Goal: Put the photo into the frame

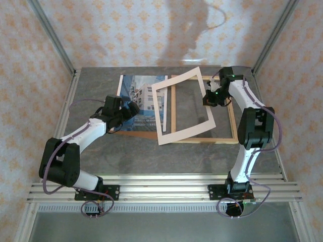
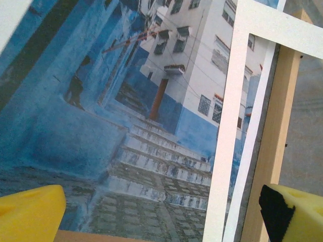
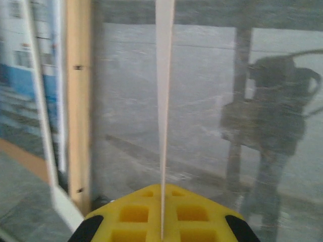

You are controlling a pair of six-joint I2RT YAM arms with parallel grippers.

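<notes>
The right gripper (image 1: 211,97), jaws pinching the cream mat (image 1: 169,136) by its right edge, holds it tilted over the frame (image 1: 224,139). The left gripper (image 1: 130,108) hovers, jaws spread, above the photo (image 1: 144,98), which lies on the brown backing board (image 1: 144,134) just left of the frame. This looks like the mat-placing step, and next the left jaws must catch a photo edge and carry it right.
</notes>
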